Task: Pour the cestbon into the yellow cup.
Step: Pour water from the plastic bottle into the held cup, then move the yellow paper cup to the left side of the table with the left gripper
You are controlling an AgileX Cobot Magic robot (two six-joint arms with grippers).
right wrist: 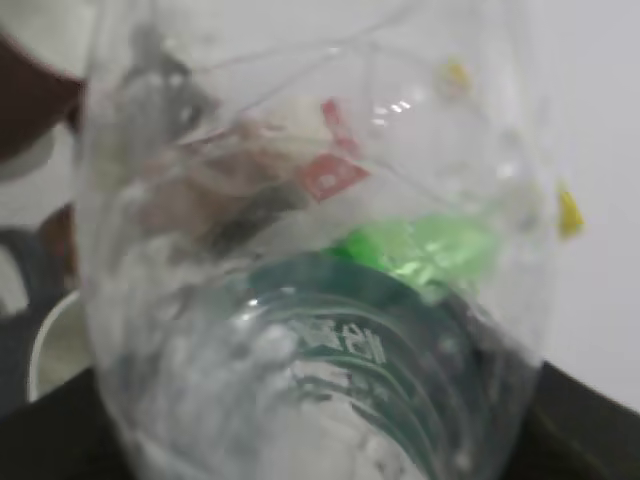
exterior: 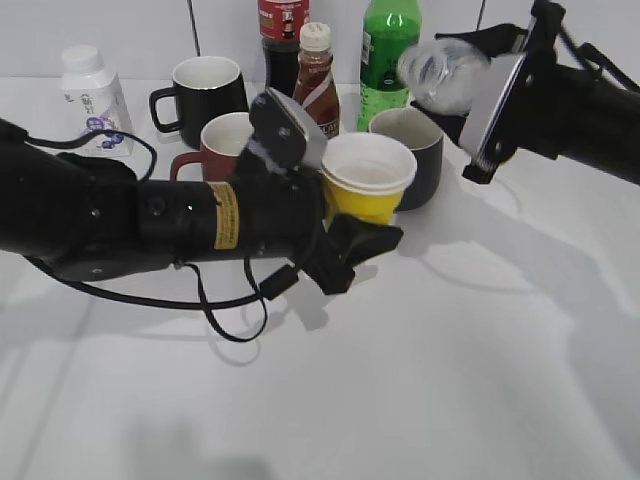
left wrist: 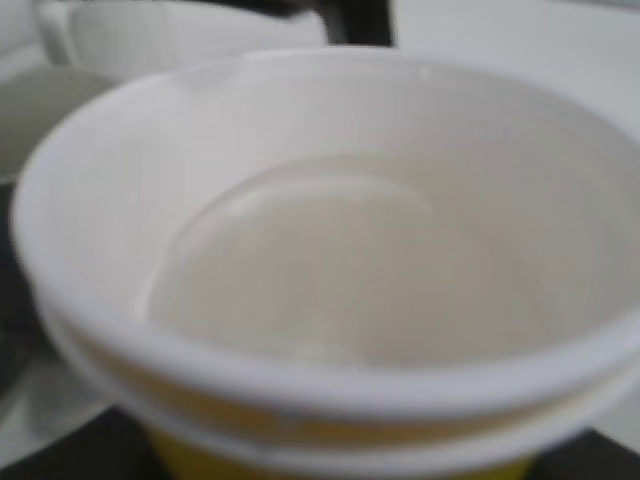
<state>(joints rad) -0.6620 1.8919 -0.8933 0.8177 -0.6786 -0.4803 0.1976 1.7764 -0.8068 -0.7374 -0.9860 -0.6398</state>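
My left gripper (exterior: 362, 232) is shut on the yellow cup (exterior: 368, 180) and holds it up above the table, mouth upward. The cup fills the left wrist view (left wrist: 330, 250), showing its white inside and doubled rim; the fingers are hidden there. My right gripper (exterior: 478, 95) is shut on the cestbon (exterior: 438, 72), a clear bottle held tilted on its side, up and to the right of the cup. The bottle fills the right wrist view (right wrist: 320, 300) with its dark green label low down. Its neck is not clearly visible.
Behind the cup stand a grey mug (exterior: 420, 150), a red mug (exterior: 222, 140), a black mug (exterior: 205, 90), a brown bottle (exterior: 316, 85), a green soda bottle (exterior: 388, 45), a dark cola bottle (exterior: 280, 40) and a white capped bottle (exterior: 92, 98).
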